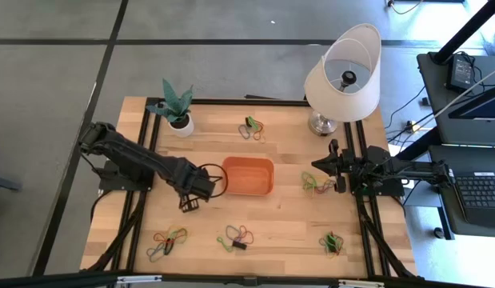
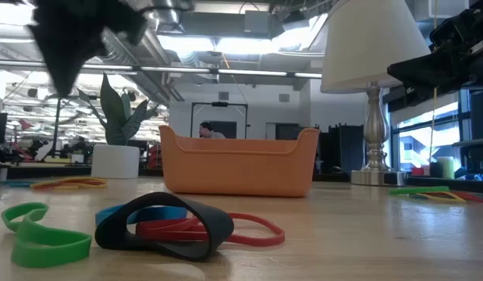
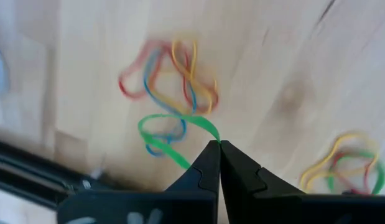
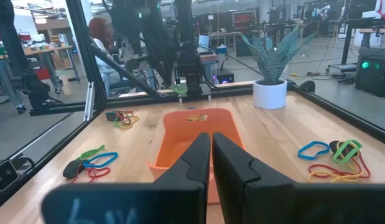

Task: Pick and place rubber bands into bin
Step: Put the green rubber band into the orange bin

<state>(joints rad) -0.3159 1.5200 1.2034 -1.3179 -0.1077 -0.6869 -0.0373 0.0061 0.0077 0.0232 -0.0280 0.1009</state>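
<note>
My left gripper [image 3: 218,146] hangs above the table just left of the orange bin [image 1: 249,176], pointing down, shut on a green rubber band [image 3: 173,134]. Under it on the wood lies a loose pile of red, blue and yellow rubber bands [image 3: 170,74], with another pile [image 3: 344,168] off to one side. In the high view, more piles lie at the near left [image 1: 167,240], near middle [image 1: 237,238], near right [image 1: 333,242], far middle [image 1: 251,128] and right of the bin [image 1: 317,182]. My right gripper [image 4: 211,135] waits level at the table's right side, shut on nothing. My left gripper pinches the green rubber band at one spot of its loop [image 3: 212,138], right at the free ends of its two fingers. The fingers point down from above. The band hangs slack below them as an open loop, lifted clear of the pile on the table.
A white plant pot [image 1: 181,124] stands at the far left and a lamp [image 1: 343,76] at the far right. Black rails [image 1: 143,200] run along the table's left and right sides. Bare wood lies between the bin and the near piles.
</note>
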